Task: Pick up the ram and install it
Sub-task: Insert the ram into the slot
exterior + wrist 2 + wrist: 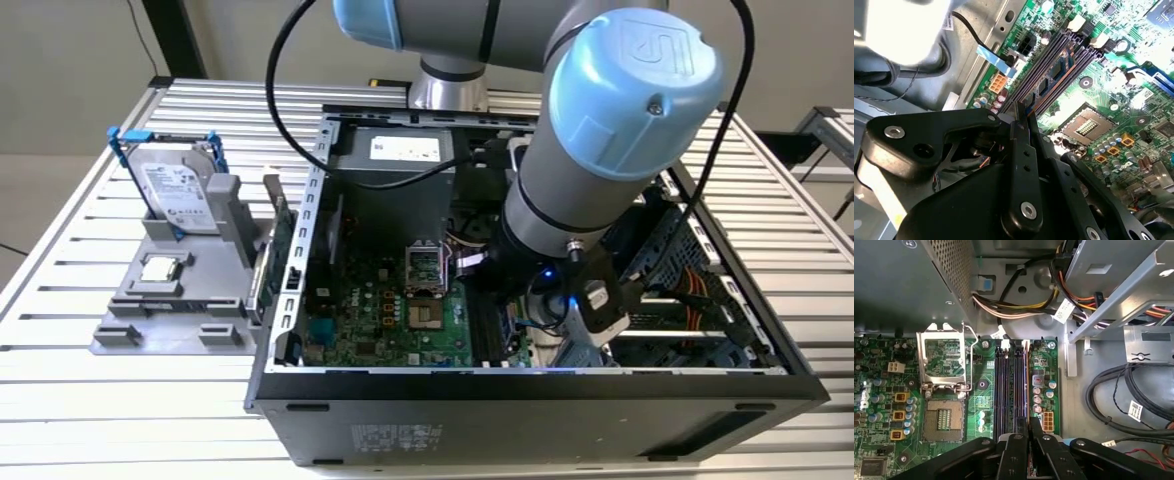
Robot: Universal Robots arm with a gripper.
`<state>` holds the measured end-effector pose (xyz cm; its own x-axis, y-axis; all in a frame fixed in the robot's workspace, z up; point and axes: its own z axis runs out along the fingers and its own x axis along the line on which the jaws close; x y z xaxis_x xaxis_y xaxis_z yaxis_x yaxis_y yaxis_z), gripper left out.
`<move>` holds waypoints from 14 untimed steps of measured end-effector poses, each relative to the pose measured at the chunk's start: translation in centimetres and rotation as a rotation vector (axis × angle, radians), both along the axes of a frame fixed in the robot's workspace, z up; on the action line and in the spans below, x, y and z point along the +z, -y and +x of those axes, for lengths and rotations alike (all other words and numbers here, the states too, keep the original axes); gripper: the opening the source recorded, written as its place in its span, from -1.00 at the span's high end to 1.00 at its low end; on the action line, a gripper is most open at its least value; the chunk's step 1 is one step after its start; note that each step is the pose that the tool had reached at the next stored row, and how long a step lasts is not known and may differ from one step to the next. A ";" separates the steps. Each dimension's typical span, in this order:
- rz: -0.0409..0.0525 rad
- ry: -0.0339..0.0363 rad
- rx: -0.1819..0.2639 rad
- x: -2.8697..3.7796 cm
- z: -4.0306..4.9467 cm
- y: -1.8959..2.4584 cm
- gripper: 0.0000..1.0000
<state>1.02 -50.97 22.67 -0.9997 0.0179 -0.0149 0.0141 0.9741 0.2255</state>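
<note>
End effector (1023,112) pinches the ram (1051,75) over the slots (1010,385) at 12 o'clock — tilt could jam it

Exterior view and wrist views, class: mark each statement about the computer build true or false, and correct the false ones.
1. The black gripper is inside the open black metal computer case. True.
2. The thin green ram stick lies on the slatted table. False: it stands along the memory slots, between the gripper's fingers.
3. The silver box-shaped hard drive stands outside the case. True.
4. The square processor socket carries a cooler. False: it is bare.
</note>
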 end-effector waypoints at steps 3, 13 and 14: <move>0.0004 0.0001 -0.005 -0.05 0.03 0.00 1.00; 0.0002 0.0001 -0.016 -0.33 0.11 -0.01 1.00; 0.0002 0.0001 -0.016 -0.35 0.11 -0.02 1.00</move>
<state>1.13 -50.96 22.32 -0.9993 0.0341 -0.0149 0.0299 0.9737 0.2257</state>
